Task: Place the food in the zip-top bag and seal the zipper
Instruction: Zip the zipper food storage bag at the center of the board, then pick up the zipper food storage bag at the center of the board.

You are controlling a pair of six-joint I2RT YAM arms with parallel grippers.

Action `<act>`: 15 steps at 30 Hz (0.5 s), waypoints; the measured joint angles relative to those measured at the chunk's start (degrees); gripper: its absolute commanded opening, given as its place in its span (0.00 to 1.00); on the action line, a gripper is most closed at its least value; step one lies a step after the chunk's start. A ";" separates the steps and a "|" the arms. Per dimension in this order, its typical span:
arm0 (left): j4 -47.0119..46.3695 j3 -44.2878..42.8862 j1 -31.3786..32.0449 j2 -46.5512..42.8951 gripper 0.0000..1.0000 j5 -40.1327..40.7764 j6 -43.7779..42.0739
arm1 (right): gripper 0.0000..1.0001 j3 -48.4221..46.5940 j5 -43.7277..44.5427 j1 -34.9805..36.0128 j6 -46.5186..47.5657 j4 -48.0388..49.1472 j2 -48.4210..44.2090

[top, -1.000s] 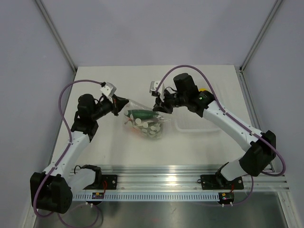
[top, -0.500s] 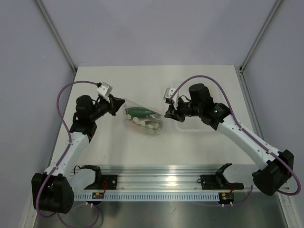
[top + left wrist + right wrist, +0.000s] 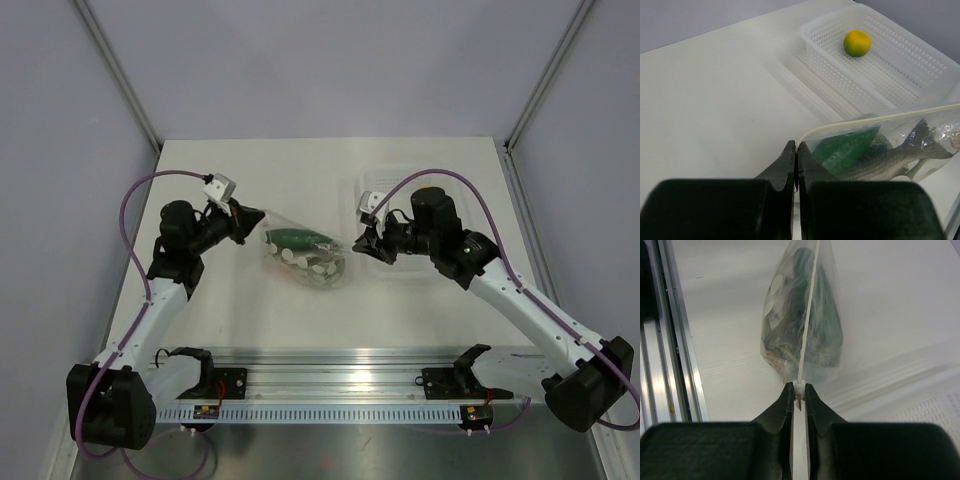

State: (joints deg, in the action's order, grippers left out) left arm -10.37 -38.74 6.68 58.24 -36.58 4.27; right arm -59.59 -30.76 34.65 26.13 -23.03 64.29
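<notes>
The zip-top bag hangs stretched between my two grippers, full of food: a dark green cucumber, a grey fish and pale pieces. My left gripper is shut on the bag's left corner. My right gripper is shut on the white slider of the zipper at the bag's right end. The whitish zipper strip runs straight away from the right jaws. A small yellow ball lies in the white basket, outside the bag.
A white perforated basket stands at the back right of the table, behind my right gripper. An aluminium rail runs along the near edge.
My right gripper has moved to the right along the top of the bag, from near its middle to its right end. The left gripper holds its corner in place.
</notes>
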 measured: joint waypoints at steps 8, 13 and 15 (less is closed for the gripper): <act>-0.94 -3.78 -0.48 3.15 0.00 1.88 3.76 | 0.00 -5.14 4.15 -0.52 -0.61 4.79 8.70; -2.51 -10.86 -0.59 8.70 0.00 3.23 4.02 | 0.00 -14.71 6.64 -0.68 0.61 8.96 19.15; -2.56 -13.92 -0.70 9.92 0.08 3.93 3.78 | 0.00 -17.09 6.91 -0.68 0.66 10.91 21.24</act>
State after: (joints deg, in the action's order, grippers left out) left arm -12.93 -52.66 5.98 68.16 -32.64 8.05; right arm -76.69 -23.86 33.98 26.79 -12.12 85.54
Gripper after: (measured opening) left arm 0.012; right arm 0.142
